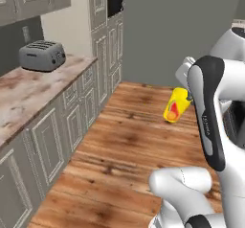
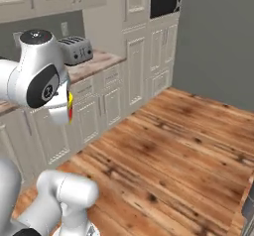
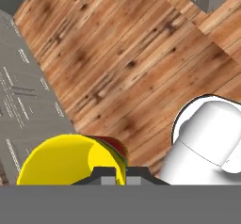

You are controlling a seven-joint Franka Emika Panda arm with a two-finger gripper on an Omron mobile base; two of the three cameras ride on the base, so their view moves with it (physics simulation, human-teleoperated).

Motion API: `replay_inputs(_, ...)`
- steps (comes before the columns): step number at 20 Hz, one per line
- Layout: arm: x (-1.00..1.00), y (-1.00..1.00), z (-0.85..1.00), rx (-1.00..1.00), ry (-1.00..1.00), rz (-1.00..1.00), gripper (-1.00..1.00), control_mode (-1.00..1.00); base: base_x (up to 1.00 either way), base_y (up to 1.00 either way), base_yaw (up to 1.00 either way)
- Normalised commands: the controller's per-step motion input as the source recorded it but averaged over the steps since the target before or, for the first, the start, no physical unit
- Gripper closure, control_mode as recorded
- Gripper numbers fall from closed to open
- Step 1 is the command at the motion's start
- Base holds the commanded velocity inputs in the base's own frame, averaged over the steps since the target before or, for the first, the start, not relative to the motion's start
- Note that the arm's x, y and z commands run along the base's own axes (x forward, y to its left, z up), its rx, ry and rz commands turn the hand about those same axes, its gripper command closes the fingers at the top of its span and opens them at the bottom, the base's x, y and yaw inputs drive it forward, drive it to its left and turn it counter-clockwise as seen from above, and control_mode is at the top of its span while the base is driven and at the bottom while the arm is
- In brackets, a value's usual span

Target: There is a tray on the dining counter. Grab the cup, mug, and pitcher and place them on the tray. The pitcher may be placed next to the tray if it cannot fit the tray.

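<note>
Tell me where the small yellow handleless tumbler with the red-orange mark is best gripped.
By its rim wall, from the open mouth end: the small yellow handleless tumbler has no handle, so a wall pinch fits. The gripper holds it that way, tilted above the wood floor.

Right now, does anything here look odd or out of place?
Yes: the yellow cup hangs tilted in mid-air above the wooden floor, clamped in the gripper, far from any counter. The toaster sits normally on its counter.
</note>
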Motion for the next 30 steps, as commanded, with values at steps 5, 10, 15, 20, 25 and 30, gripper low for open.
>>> replay_inputs(5, 0.0, 0.0, 0.0, 0.0, 0.0, 0.0, 1.0, 1.0, -0.06, -0.19, -1.0)
replay_inputs(10, 0.0, 0.0, 0.0, 0.0, 0.0, 0.0, 1.0, 1.0, -0.08, -0.22, -1.0)
replay_inputs(15, 0.0, 0.0, 0.0, 0.0, 0.0, 0.0, 1.0, 1.0, -0.02, -0.53, -0.87)
replay_inputs(20, 0.0, 0.0, 0.0, 0.0, 0.0, 0.0, 1.0, 1.0, 0.0, -1.0, -0.25)
replay_inputs(25, 0.0, 0.0, 0.0, 0.0, 0.0, 0.0, 1.0, 1.0, 0.0, -1.0, -0.24)
replay_inputs(30, 0.0, 0.0, 0.0, 0.0, 0.0, 0.0, 1.0, 1.0, 0.39, -1.0, -0.11)
